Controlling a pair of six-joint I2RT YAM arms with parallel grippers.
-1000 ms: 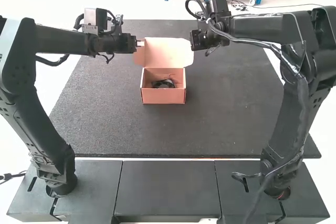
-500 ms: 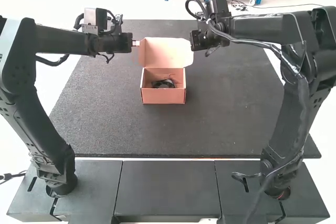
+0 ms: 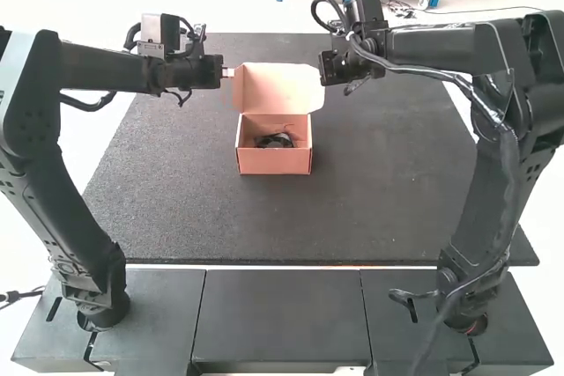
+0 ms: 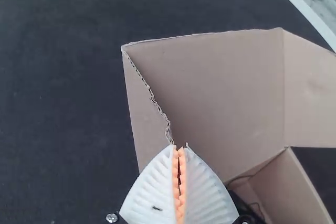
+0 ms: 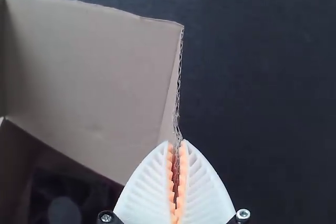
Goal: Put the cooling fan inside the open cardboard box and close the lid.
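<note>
cardboard box with fan, lid held upright by both grippers

item 1: box [image 3: 273, 158]. small brown cardboard box, standing open near the middle of a black mat [image 3: 176, 191]. its front wall faces the arms' bases. all four walls stand upright.

item 2: lid [image 3: 275, 87]. one cardboard flap hinged at the box's far wall, standing about upright above the opening. short side flaps bend forward at its left and right ends. the box is not closed.

item 3: fan [image 3: 273, 140]. dark and round-centred, lying on the floor of the box, well below the rim. in the right wrist view it is a dim dark shape [image 5: 58, 203] under the lid, detail hard to make out.

item 4: left gripper [image 3: 230, 70]. white ribbed fingers with orange pads, at the lid's left end. in the left wrist view the fingers [image 4: 157, 192] are pressed together, and the ragged edge of the side flap runs down into their tips. the grip is by the tips alone.

item 5: right gripper [image 3: 322, 68]. same kind, at the lid's right end, near its upper corner. in the right wrist view the corrugated edge passes between the orange pads, which are clamped tight on it.

the two arms reach in from opposite sides, with the lid between the grippers.
</note>
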